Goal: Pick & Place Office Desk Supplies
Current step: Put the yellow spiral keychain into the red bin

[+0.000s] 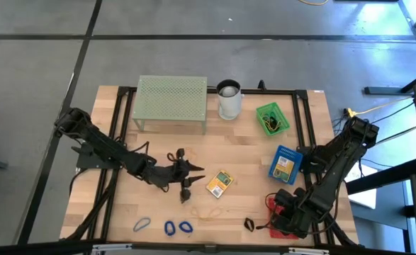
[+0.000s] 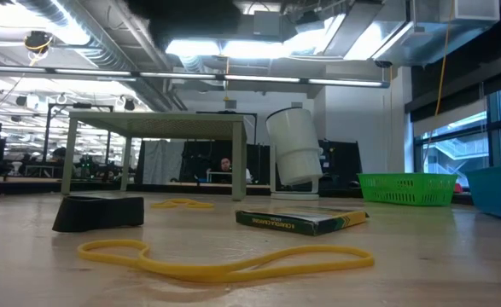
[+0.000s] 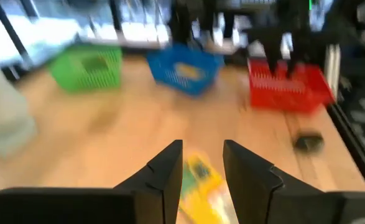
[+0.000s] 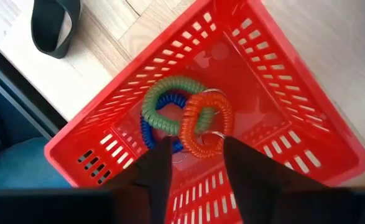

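My left gripper (image 1: 198,171) (image 3: 202,163) stands open at mid-table, pointing toward the right edge, a little short of a small yellow card pack (image 1: 220,183) (image 3: 201,180) that lies flat on the wood. My right gripper (image 1: 284,210) (image 4: 194,155) hangs open, pointing down over a red basket (image 1: 272,204) (image 4: 275,68). Green, blue and orange coiled bands (image 4: 188,118) lie on the basket's floor, clear of the fingers. A black binder clip (image 1: 186,193) (image 2: 98,213) sits beside the left gripper. A tan rubber band (image 1: 208,211) (image 2: 224,260) lies nearer the front edge.
A black band (image 1: 249,224) (image 4: 55,25) lies left of the red basket. Blue rubber bands (image 1: 169,227) lie along the front edge. A blue basket (image 1: 285,164) and a green basket (image 1: 272,118) stand at the right. At the back stand the white cup (image 1: 229,99) and the mesh stand (image 1: 172,103).
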### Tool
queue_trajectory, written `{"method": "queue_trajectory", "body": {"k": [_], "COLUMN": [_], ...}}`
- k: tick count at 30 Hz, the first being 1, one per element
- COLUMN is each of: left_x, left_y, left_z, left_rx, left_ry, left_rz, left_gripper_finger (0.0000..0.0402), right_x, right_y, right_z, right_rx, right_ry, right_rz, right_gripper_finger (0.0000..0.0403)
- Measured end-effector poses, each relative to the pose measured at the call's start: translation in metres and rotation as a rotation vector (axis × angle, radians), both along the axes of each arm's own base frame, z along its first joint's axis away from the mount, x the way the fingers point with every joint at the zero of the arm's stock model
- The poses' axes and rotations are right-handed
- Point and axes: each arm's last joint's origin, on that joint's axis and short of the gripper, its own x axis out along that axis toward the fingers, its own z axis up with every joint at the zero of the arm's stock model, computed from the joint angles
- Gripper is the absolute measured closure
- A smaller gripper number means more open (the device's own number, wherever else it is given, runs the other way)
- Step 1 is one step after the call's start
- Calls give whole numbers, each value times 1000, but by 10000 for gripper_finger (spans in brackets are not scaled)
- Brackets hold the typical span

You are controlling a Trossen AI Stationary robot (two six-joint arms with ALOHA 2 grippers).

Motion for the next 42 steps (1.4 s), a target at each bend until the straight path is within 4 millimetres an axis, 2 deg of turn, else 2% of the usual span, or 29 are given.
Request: {"method": "queue_trajectory", "body": {"k": [5, 12, 16, 19, 23, 31, 38, 42], "left_x": [-24, -78, -107, -121, -130, -138, -138, -141], "left_y": [-4, 4, 11, 15, 19, 34, 40, 42], "left_z": [-10, -12, -23, -34, -55, -82, -100, -104], "left_rx": [-150, -317, -384, -412, -421, -401, -462, -477], "left_ry": [197, 501, 742, 863, 899, 942, 934, 927], "left_rz": [36, 203, 409, 608, 784, 967, 899, 927], "left_gripper_finger": [287, 259, 238, 224, 210, 206, 213, 220], "right_x": [3, 8, 12, 15, 20, 28, 30, 30], "right_y": [-2, -5, -8, -10, -13, -19, -21, -21], "right_z": [0, 0, 0, 0, 0, 0, 0, 0], "right_rx": [0, -2, -9, -13, -20, -42, -54, -52], "right_ry": [0, -2, -8, -11, -17, -45, -57, -58], "right_rz": [-11, -18, 4, 16, 36, 66, 74, 74], "right_gripper_finger": [204, 158, 150, 150, 154, 156, 156, 156]}}
